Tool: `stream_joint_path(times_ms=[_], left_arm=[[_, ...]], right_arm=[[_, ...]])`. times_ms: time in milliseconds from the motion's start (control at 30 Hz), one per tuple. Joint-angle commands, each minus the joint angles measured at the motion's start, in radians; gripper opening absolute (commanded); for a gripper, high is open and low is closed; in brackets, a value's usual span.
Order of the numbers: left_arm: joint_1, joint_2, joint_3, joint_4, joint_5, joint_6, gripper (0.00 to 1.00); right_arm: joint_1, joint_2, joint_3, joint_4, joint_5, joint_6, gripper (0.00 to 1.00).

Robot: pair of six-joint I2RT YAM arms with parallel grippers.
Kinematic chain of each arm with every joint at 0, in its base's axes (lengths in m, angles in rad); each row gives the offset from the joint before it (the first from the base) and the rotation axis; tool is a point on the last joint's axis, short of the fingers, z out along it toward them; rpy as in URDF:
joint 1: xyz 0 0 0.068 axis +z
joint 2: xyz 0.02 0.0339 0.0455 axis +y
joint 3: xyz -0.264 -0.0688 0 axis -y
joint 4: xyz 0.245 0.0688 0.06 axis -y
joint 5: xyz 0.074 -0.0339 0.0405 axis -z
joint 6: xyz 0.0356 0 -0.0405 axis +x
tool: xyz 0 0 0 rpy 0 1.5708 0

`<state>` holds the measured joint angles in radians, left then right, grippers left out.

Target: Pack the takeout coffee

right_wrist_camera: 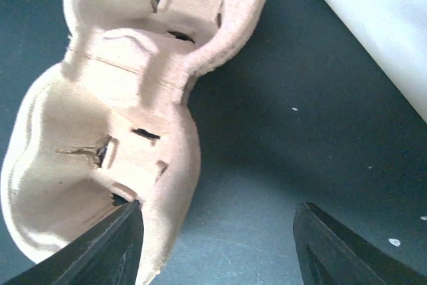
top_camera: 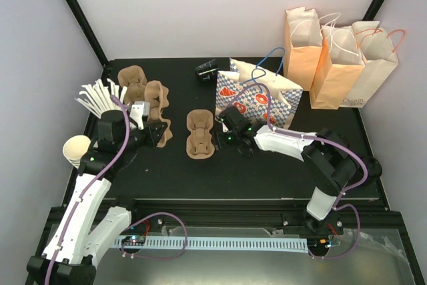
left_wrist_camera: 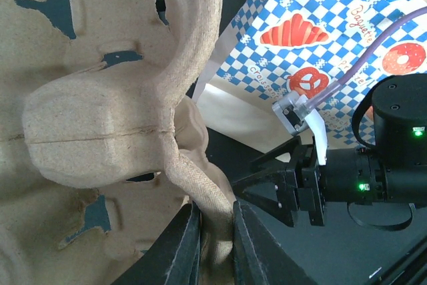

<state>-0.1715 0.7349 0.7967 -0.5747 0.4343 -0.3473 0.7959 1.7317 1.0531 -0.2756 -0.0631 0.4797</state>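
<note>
A small black thing (top_camera: 207, 69) lies at the back of the table just left of the checkered bag; it looks like the black coffee cup, but I cannot tell for sure. My left gripper (top_camera: 155, 135) (left_wrist_camera: 215, 251) is shut on the rim of a brown pulp cup carrier (left_wrist_camera: 100, 125), part of the left stack (top_camera: 157, 105). My right gripper (top_camera: 223, 139) (right_wrist_camera: 227, 251) is open just right of a single pulp carrier (top_camera: 200, 135) (right_wrist_camera: 120, 131), with its left finger (right_wrist_camera: 113, 251) at the carrier's edge. The right gripper also shows in the left wrist view (left_wrist_camera: 293, 188).
A blue-checkered paper bag (top_camera: 257, 101) (left_wrist_camera: 320, 31) stands right behind the right gripper. Three tan paper bags (top_camera: 337, 65) stand at the back right. Another carrier (top_camera: 132, 79), white sticks (top_camera: 100, 95) and stacked cream cups (top_camera: 77, 150) are at the left.
</note>
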Motion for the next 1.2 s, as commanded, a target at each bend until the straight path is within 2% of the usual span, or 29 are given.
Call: stream_joint_path(times_ms=[0, 333, 567, 700, 867, 1000, 1167], left_arm=[[0.003, -0.003, 0.026, 0.016, 0.016, 0.008, 0.16], [0.003, -0.01, 0.034, 0.008, 0.009, 0.02, 0.16], [0.002, -0.008, 0.043, 0.002, 0.003, 0.026, 0.16], [0.003, -0.014, 0.063, -0.01, -0.013, 0.034, 0.16], [0.003, -0.011, 0.071, -0.025, -0.025, 0.042, 0.16], [0.002, -0.007, 0.053, -0.02, -0.019, 0.041, 0.16], [-0.001, 0.026, 0.024, -0.009, 0.013, 0.046, 0.16]], right_arm=[[-0.004, 0.014, 0.056, 0.021, -0.032, -0.013, 0.64], [-0.004, 0.152, 0.187, -0.064, 0.013, 0.012, 0.7], [0.042, 0.265, 0.272, 0.029, -0.143, 0.025, 0.71], [0.108, 0.394, 0.412, 0.124, -0.273, 0.07, 0.71], [0.156, 0.464, 0.598, 0.099, -0.28, 0.047, 0.7], [0.147, 0.394, 0.548, 0.104, -0.234, 0.012, 0.74], [0.116, 0.238, 0.369, 0.117, -0.186, 0.012, 0.78]])
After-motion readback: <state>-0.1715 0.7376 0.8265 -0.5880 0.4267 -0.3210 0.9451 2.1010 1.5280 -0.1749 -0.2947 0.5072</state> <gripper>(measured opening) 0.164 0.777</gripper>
